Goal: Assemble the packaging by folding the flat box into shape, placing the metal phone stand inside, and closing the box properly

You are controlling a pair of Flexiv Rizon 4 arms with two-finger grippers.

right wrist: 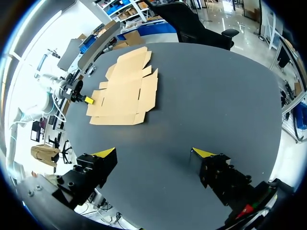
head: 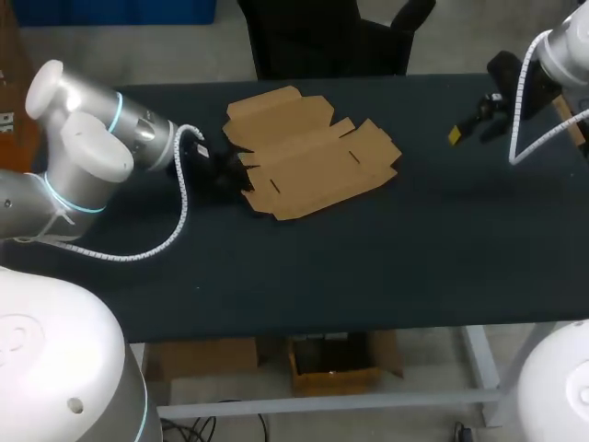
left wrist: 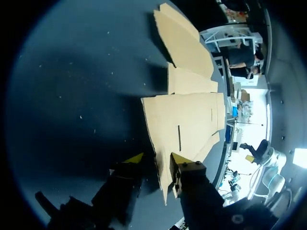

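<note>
Left closing, right open: our left gripper (left wrist: 157, 160) straddles the flat cardboard box (left wrist: 184, 124) at its 9 o'clock edge, right gripper (right wrist: 153, 152) clear; we pinch squarely.

There is one table (head: 368, 267), and on it one flat box (head: 308, 157) of brown cardboard, a single unfolded sheet lying toward the far edge, somewhat left of the middle. There are two arms: the left arm (head: 92, 157) over the table's left edge and the right arm (head: 561, 46) at its far right corner. There are two grippers, the left gripper (left wrist: 157, 159) and the right gripper (right wrist: 154, 153). Each has two fingers, giving four yellow tips (right wrist: 106, 153) in all.
</note>
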